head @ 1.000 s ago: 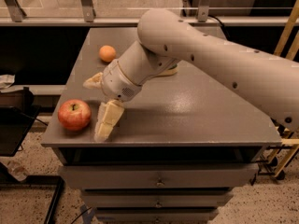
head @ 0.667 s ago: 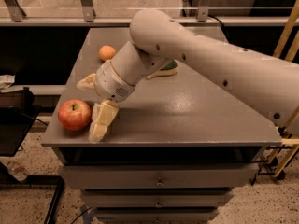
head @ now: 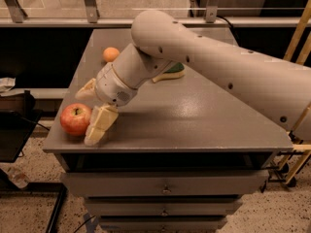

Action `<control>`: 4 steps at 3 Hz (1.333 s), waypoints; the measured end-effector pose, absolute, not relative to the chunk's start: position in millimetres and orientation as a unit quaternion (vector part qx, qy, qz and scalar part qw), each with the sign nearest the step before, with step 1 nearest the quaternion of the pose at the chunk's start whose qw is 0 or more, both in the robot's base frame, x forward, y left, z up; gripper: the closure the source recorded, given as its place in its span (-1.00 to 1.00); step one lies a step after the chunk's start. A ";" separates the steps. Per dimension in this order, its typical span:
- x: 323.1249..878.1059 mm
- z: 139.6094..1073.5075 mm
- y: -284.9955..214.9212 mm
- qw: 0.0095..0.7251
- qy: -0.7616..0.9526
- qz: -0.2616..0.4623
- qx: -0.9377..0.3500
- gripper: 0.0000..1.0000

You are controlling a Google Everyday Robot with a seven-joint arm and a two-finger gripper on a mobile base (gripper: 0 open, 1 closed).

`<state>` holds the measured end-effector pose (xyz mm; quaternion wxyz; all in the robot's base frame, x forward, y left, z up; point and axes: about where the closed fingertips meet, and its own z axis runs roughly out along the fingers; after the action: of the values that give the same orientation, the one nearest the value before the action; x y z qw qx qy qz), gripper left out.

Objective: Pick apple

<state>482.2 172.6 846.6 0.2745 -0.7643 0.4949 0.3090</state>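
Note:
The red apple (head: 74, 119) with yellowish streaks sits near the front left corner of the grey table (head: 194, 125). My gripper (head: 85, 117) is at the apple's right side, low over the table. It is open, with one cream finger (head: 100, 125) in front right of the apple and the other finger (head: 85, 90) behind it. The near finger touches or nearly touches the apple's right side. The apple rests on the table, partly between the fingers. My large white arm reaches in from the right across the table.
A smaller orange fruit (head: 111, 54) lies at the back left of the table. A green and yellow flat object (head: 171, 71) lies partly hidden behind my arm. The table's left and front edges are close to the apple. Drawers (head: 165, 186) are below.
My gripper has moved left toward the apple, so the fingers now stand on both sides of it. The apple has not moved.

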 end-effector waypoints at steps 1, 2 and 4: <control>482.0 843.8 176.0 0.272 0.497 0.306 -0.765 -0.19; 482.6 842.0 177.8 0.273 0.500 0.307 -0.763 0.28; 494.6 875.4 173.2 0.307 0.490 0.298 -0.759 1.00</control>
<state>494.6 173.2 875.4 0.3073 -0.7592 0.4902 0.2980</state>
